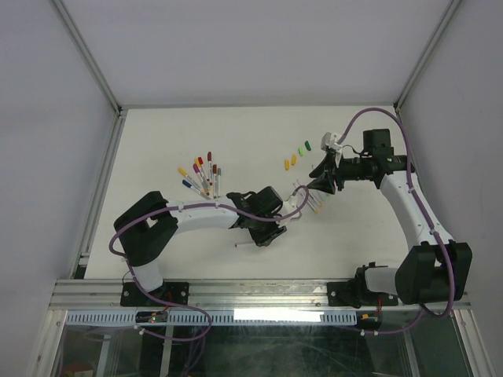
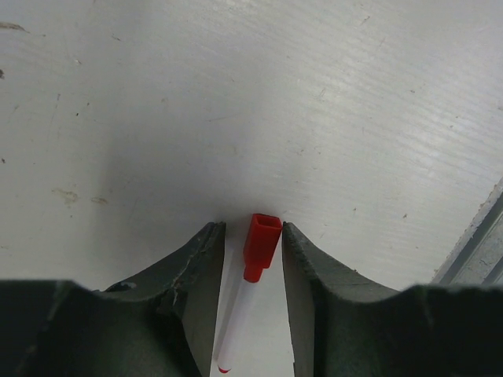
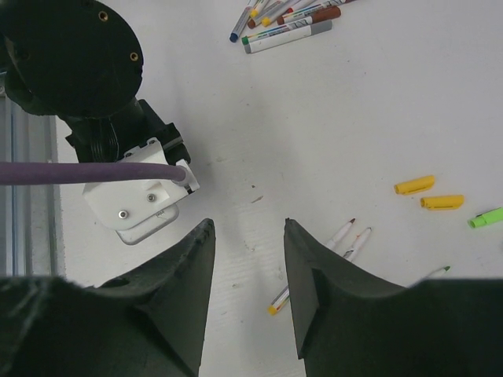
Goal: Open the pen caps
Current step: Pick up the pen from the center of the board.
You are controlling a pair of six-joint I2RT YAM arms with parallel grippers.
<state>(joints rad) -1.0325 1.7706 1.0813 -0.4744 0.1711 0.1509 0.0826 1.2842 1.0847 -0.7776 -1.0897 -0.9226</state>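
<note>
Looking down from the top, I see my left arm [image 1: 196, 210] reach to the middle of the worktop [image 1: 196, 133]. My right arm [image 1: 413, 204] comes in from the other side. A bunch of capped pens [image 1: 203, 174] lies fanned out past my left arm. A few loose pen caps [image 1: 291, 162], orange and green, lie in a row farther back, near my right arm. Some bare pens [image 1: 313, 203] lie between the two arms.

From my left wrist, my left fingers [image 2: 192, 275] stand narrow, one on each side of a red cap [image 2: 262, 236]. It sits on the end of a white pen [image 2: 236, 322]. A thin strip of worktop shows between one finger and the cap, so I am not pinching it yet.

From my right wrist, my right fingers [image 3: 314, 275] are partly open with nothing between them, only worktop and the yellow end of a bare pen below. Two yellow caps [image 3: 414, 184] and a green cap [image 3: 487, 217] lie off to one side. On the other side is a white box [image 3: 141, 200] with a purple cable [image 3: 78, 173].
</note>
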